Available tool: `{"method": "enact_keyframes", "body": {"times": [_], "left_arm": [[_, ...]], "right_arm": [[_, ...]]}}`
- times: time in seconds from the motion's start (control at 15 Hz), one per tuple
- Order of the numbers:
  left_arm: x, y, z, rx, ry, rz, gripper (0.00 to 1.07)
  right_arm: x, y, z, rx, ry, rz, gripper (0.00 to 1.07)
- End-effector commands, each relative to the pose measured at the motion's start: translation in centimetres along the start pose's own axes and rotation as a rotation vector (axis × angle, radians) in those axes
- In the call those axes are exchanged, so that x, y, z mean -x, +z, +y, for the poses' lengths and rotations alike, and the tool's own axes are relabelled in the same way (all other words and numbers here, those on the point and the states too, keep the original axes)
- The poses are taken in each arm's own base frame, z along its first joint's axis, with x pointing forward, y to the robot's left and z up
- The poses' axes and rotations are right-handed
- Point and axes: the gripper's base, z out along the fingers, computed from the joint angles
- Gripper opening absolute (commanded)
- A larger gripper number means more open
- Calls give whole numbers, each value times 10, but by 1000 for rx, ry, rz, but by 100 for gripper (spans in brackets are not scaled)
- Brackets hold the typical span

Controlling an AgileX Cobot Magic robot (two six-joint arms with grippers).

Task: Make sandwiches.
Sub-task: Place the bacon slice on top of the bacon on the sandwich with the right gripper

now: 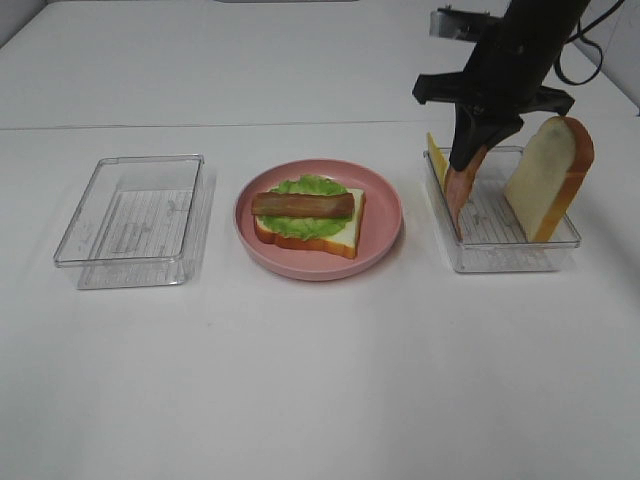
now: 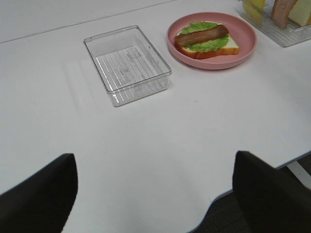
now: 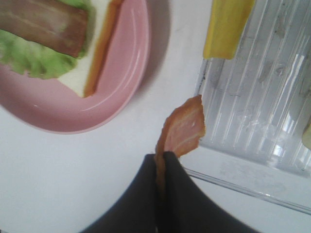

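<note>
On the pink plate [image 1: 385,215] the sandwich [image 1: 308,215] is one white bread slice topped with green lettuce [image 1: 310,187] and a reddish-brown bacon strip [image 1: 303,205]. My right gripper [image 1: 468,150] is shut on a second bacon strip [image 1: 462,195], which hangs over the left end of the right-hand clear tray [image 1: 500,255]. In the right wrist view the shut fingers [image 3: 163,160] pinch that strip [image 3: 182,128] at the tray's edge. Yellow cheese [image 1: 436,155] and a thick bread slice [image 1: 550,175] lean in the same tray. My left gripper [image 2: 155,156] is open, high over the table's near edge.
An empty clear tray [image 1: 135,215] lies left of the plate, and the left wrist view shows it too [image 2: 127,65]. The table's front edge runs under the left gripper's fingers [image 2: 267,189]. Bare white tabletop stretches in front of the plate and trays.
</note>
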Motion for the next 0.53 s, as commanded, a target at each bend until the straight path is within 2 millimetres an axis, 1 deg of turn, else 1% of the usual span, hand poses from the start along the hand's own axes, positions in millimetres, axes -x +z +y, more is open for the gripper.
{"method": "enact_keyframes", "body": {"times": [0.07, 0.13, 0.27, 0.33, 0.4, 0.53], "left_arm": [[0, -1, 0, -4, -5, -16, 83], [0, -1, 0, -4, -5, -16, 83], [0, -1, 0, -4, -5, -16, 83], [0, -1, 0, -4, -5, -16, 83], [0, -1, 0, -4, -5, -16, 83], [0, -1, 0, -4, -5, -16, 83]], "right_arm": [[-5, -33, 15, 105, 0, -50, 0], [-6, -45, 27, 206, -29, -85, 0], [-4, -47, 41, 364, -63, -114, 0], [-2, -45, 50, 437, -72, -127, 0], [1, -41, 55, 473, -79, -149, 0], [7, -31, 69, 503, -91, -186, 0]]}}
